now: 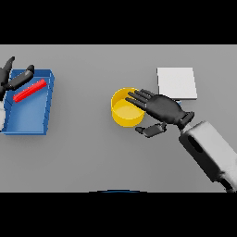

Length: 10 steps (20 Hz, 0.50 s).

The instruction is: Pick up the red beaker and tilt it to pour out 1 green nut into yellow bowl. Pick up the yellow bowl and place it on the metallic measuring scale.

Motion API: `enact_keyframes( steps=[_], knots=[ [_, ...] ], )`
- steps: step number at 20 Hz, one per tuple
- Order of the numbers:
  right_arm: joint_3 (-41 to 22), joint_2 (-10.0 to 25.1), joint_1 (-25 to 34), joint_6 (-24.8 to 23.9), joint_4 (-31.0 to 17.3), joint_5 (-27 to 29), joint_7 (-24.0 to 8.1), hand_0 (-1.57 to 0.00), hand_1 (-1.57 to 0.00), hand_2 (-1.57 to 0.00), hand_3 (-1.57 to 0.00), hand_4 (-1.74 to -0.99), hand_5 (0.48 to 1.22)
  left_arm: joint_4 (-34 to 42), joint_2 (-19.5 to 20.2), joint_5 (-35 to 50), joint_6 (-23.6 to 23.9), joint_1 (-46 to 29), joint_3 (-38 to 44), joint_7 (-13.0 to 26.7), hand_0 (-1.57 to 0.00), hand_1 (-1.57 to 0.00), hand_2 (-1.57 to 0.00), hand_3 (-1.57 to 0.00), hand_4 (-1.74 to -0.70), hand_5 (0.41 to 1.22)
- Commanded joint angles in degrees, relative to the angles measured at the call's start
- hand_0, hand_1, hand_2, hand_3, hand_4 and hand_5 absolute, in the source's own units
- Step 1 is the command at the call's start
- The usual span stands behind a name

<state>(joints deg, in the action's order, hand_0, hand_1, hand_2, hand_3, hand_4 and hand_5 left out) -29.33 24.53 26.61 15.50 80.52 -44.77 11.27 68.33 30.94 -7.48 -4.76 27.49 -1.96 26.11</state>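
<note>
Yellow bowl [126, 111] sits mid-table, upright. Your right hand [159, 108] is over its right rim, fingers spread straight across the bowl, thumb below & apart, nothing pinched. Metallic scale [177, 83] lies just up-right of the bowl, on the grey table [92, 152]. Far left you've got a blue tray [28, 115] w/ the red beaker [29, 90] lying in it; left hand [14, 79] is at the tray's top edge, fingers straight.
</note>
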Motion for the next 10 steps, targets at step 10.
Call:
enact_keyframes(
  steps=[10],
  knots=[
    [-7.7,-3.0,10.6,7.3,-12.6,-4.2,3.3,0.00,0.00,0.00,0.00,-1.164,0.670,-1.3,0.3,-0.1,-0.2,0.6,0.4,-0.2,0.00,0.00,0.00,0.00,-0.81,0.700]
  ],
)
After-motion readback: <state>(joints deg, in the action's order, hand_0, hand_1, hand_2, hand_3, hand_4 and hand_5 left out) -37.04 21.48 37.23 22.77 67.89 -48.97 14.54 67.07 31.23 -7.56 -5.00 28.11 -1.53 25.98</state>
